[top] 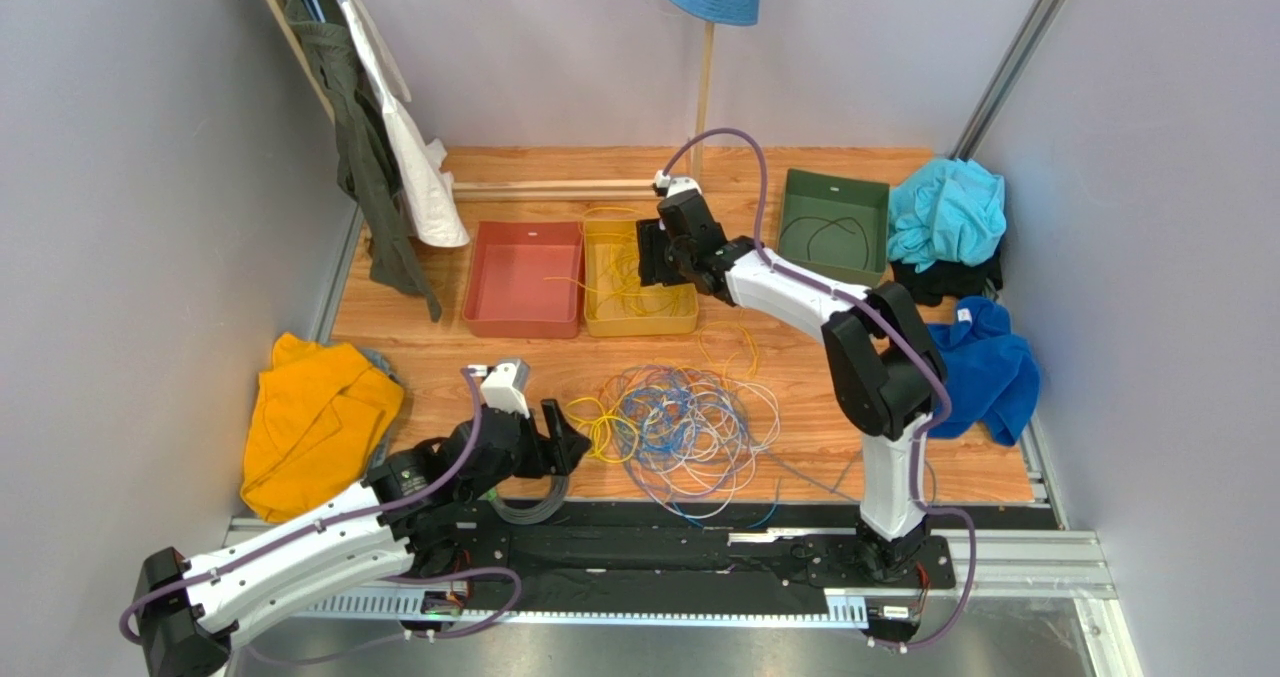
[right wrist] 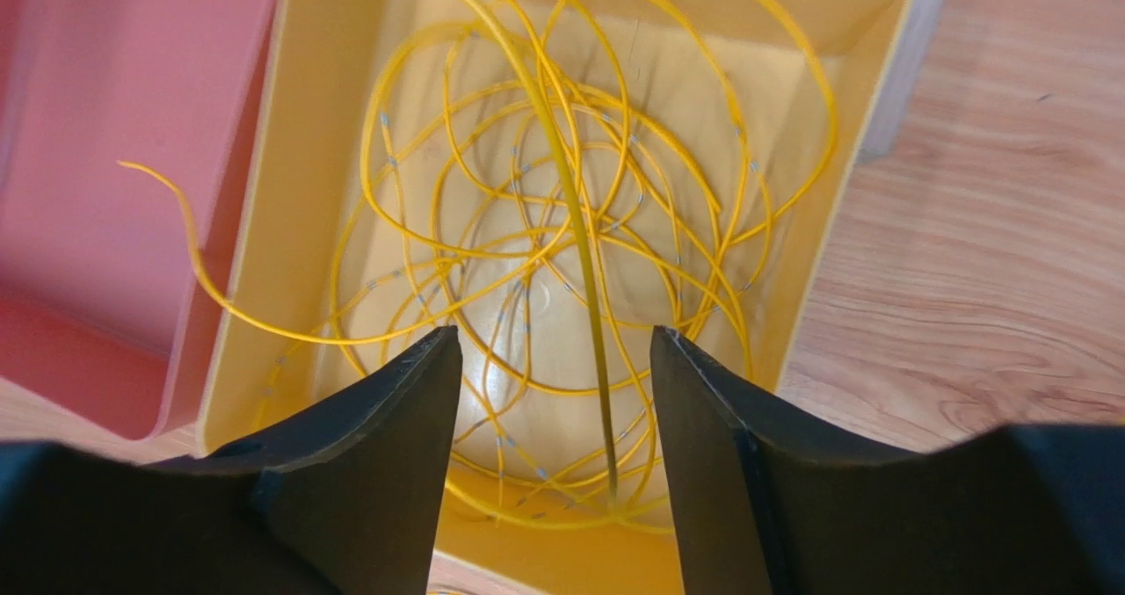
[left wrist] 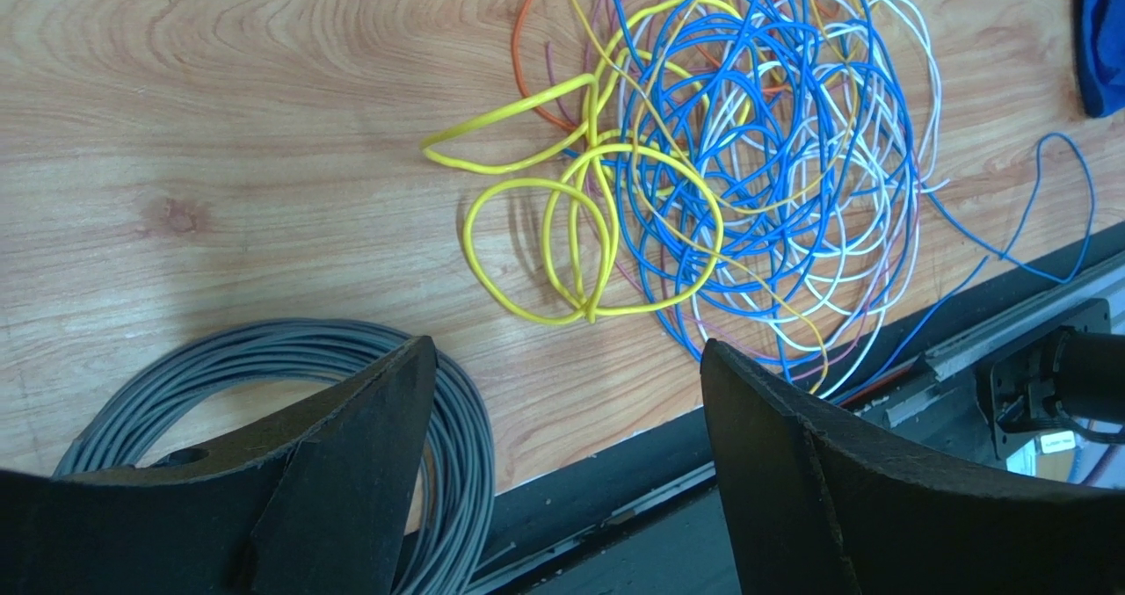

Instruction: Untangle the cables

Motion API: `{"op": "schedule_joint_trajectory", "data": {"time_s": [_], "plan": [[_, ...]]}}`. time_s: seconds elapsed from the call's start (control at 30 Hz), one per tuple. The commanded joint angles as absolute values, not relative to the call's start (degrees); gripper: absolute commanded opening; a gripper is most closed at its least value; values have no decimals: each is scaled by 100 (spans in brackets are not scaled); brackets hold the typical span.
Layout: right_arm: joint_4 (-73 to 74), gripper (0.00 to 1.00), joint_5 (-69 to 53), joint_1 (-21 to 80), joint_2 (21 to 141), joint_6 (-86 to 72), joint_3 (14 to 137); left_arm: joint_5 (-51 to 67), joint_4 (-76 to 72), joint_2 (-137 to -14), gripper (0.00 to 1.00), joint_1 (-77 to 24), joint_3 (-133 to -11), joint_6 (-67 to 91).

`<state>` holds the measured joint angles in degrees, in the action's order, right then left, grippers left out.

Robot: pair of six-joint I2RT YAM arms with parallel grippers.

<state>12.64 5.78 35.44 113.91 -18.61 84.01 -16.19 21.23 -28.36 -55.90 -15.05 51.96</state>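
Yellow bin (right wrist: 808, 266) holds loose yellow cables (right wrist: 568, 200). The right pincer (right wrist: 555, 338) is above it, spread apart, with one strand running between. Red bin (top: 523, 278) sits alongside. Green bin (top: 834, 179) has a dark cable loop (top: 831, 236). Mixed tangle (top: 676, 415) lies on the table (top: 451, 350), left pincer (left wrist: 568, 347) wide beside it.

Overhead view and close left wrist view share the cables (top: 684, 422).

no text, brand, number or sign can be read in any view. a small white sticker (left wrist: 1058, 444) sits on a black fitting (left wrist: 1043, 384) just past the worktop (left wrist: 198, 121) edge in the left wrist view, but its print is too small to make out.
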Motion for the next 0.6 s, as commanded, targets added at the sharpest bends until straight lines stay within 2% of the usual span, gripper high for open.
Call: {"op": "schedule_joint_trajectory", "data": {"time_s": [0.0, 0.17, 0.33, 0.43, 0.53, 0.57], "plan": [[1046, 61, 1265, 3682, 10521, -1767, 8201, -1661, 2267, -2795, 82, -5581, -1775, 5150], [1108, 61, 2265, 3867, 9959, -1539, 7833, -1801, 2732, -2585, 81, -5581, -2109, 5072], [1072, 62, 2110, 3929, 9580, -1512, 7646, -2214, 3294, -2321, 81, -5572, -2548, 4913], [976, 58, 1996, 3920, 9484, -1529, 7445, -2416, 3602, -2233, 81, -5581, -2812, 4852], [695, 38, 1802, 3929, 9422, -1573, 7313, -2609, 3849, -2127, 81, -5581, -3040, 4773], [677, 26, 1784, 3920, 9448, -1582, 7339, -2645, 3902, -2057, 81, -5581, -3085, 4738]]}}
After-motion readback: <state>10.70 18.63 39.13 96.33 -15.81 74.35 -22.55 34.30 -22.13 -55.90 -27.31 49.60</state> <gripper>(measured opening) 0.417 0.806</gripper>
